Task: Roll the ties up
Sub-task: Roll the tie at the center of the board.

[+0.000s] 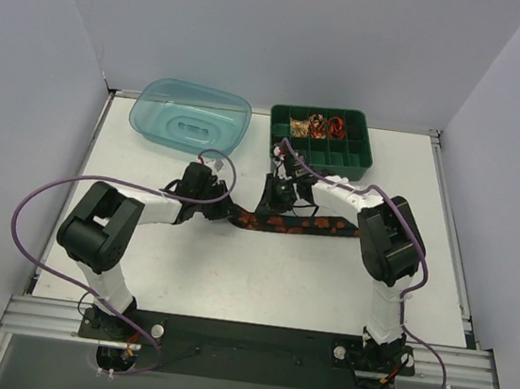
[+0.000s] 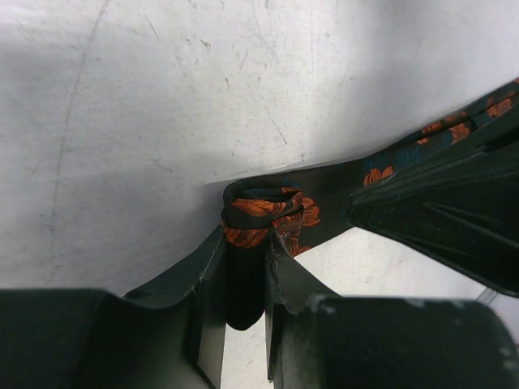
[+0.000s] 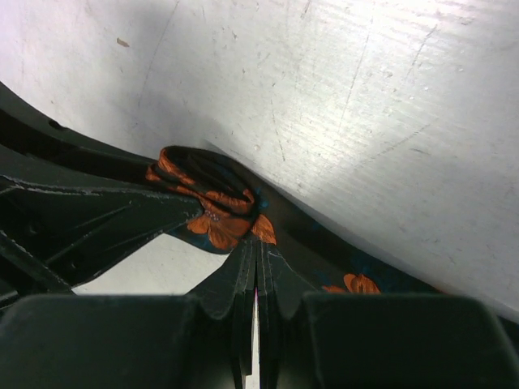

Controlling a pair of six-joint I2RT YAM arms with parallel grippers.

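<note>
The left gripper (image 2: 245, 243) has its jaws drawn to a narrow gap, clamped on the coiled end of a long, narrow black fabric tie (image 2: 268, 204) with orange-red blotches. The small roll sits right at its fingertips. The right gripper (image 3: 256, 247), directly opposite and almost touching the left one, has its jaws pressed nearly together. It seems to have the flat strip just beside the coil at its tips, though the contact is too cramped to be sure. From the coil the tie's long axis runs away from the left gripper, past and beneath the right gripper, flat on the white counter (image 1: 259, 280). The unrolled length therefore lies on the right gripper's side, and further rolling would likely have to travel that way. The left gripper holds the roll; the right one is a little farther along the tie. The tie's far end is hidden under the right arm in the top view, and the number of turns in the coil cannot be made out. Beyond both grippers, well apart from the tie, stand a translucent teal plastic tub (image 1: 238, 106) and a green compartment tray (image 1: 318, 169).
</note>
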